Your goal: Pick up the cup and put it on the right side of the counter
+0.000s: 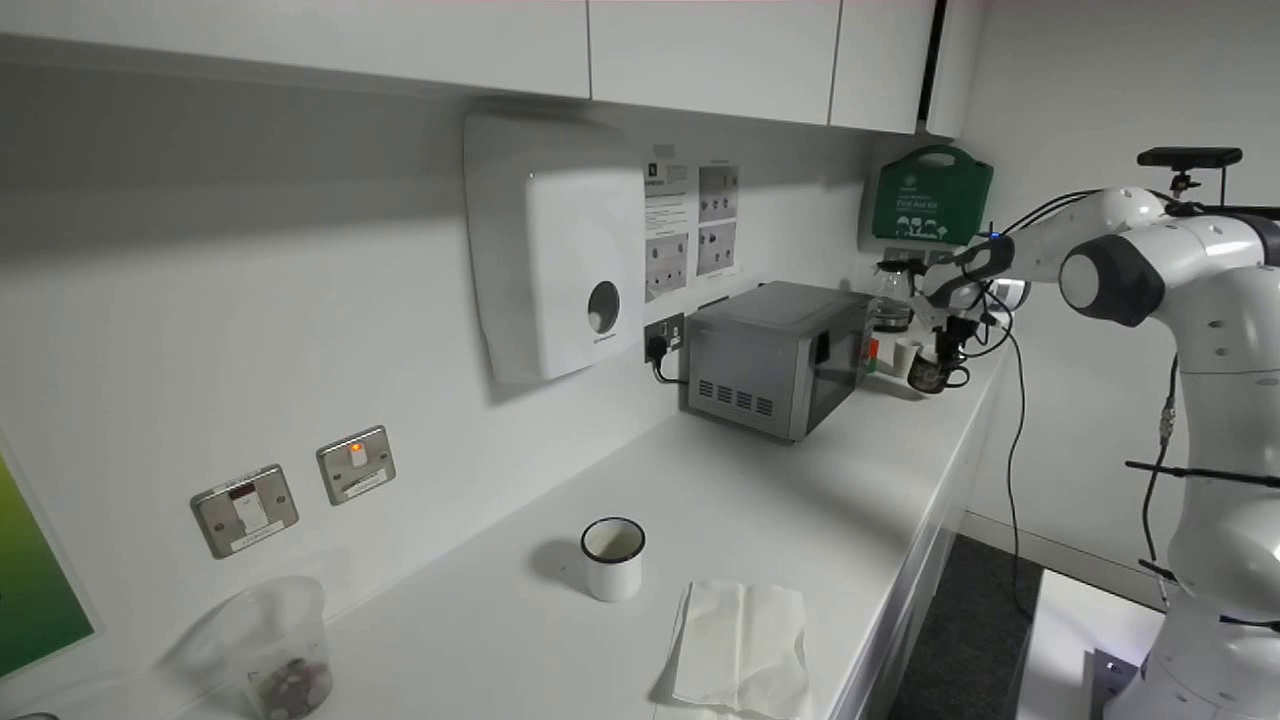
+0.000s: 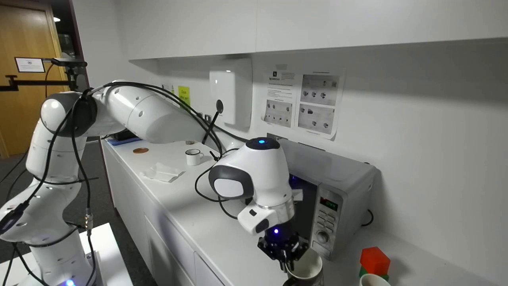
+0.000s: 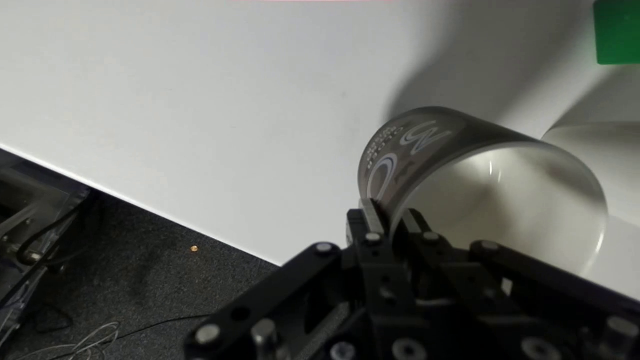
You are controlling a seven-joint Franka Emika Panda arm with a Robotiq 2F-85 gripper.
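The white counter runs along the wall, and, taking left and right as my arm faces it, I have the dark mug over its right end, where the task wants it, near the right front corner of the microwave. My gripper is pinching the mug's side at the rim, one finger inside the mouth and one outside; I judge that hold suits a reach from above. In an exterior view the handle points towards the near edge, and the base looks lifted just off the surface, the mug slightly tilted. Held by one edge, it may swing, so I'd level it before lowering; setting it down seems to be the step left. A pale cup stands just beside it on the far side, with a red block close by, so I'd favour a spot towards the near side. Inside the mug I see only pale glaze, so I expect no spill. Well to the left, the white cup stands upright with nothing that I can make out in it, and farther left a clear tub holds dark pieces, too blurred to name.
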